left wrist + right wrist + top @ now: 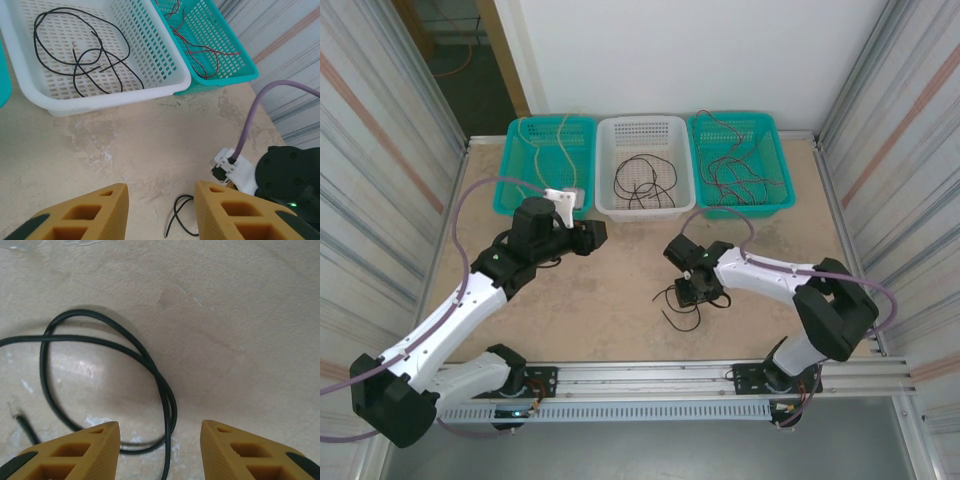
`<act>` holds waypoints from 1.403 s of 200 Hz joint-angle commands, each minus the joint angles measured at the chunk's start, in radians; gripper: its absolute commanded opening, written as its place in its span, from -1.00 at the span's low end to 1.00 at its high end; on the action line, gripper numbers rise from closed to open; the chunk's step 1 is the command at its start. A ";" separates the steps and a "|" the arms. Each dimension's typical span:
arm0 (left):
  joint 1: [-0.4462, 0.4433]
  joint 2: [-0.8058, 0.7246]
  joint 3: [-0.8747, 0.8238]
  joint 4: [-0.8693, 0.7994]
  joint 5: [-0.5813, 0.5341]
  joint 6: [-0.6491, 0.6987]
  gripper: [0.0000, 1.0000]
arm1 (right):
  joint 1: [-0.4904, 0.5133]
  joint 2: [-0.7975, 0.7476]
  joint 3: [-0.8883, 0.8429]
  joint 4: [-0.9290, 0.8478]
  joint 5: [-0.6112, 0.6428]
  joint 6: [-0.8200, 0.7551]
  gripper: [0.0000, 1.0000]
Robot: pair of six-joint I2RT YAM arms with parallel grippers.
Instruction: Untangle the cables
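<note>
A black cable (678,305) lies looped on the table; its loops (150,370) run between the open fingers of my right gripper (160,440), which hovers just above it (698,293). My left gripper (161,205) is open and empty over bare table at mid-left (592,236), with a black cable end (181,216) showing ahead of it. Another black cable (642,178) rests in the white basket (608,150). Red and black cables (738,172) lie in the right teal basket (780,160). Tan cables (560,140) hang in the left teal basket (510,180).
Three baskets line the table's far edge. Striped walls (890,130) close both sides. A lavender hose (460,230) runs along the left arm, another along the right arm (255,110). A rail (650,375) borders the near edge.
</note>
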 commanded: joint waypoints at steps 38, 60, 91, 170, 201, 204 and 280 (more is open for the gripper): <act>-0.001 -0.017 0.025 0.007 -0.001 0.028 -0.19 | -0.017 0.082 -0.020 0.053 0.019 0.032 -0.30; 0.000 -0.012 0.017 0.016 0.004 0.025 -0.19 | -0.021 0.083 -0.030 0.058 0.016 0.034 -0.74; -0.001 0.007 0.022 0.030 0.026 0.023 -0.11 | -0.007 0.007 -0.019 0.048 0.045 0.017 -0.99; -0.003 0.134 0.089 0.068 0.393 0.095 0.20 | 0.058 -0.339 0.135 0.075 0.008 -0.162 -1.00; -0.010 0.197 0.189 -0.074 0.478 0.212 0.19 | 0.099 -0.355 0.239 0.047 0.038 -0.202 -1.00; -0.010 0.200 0.196 -0.088 0.474 0.223 0.20 | 0.102 -0.356 0.247 0.045 0.041 -0.204 -1.00; 0.003 0.151 0.167 -0.045 0.494 0.206 0.01 | 0.125 -0.388 0.315 0.077 0.036 -0.228 -1.00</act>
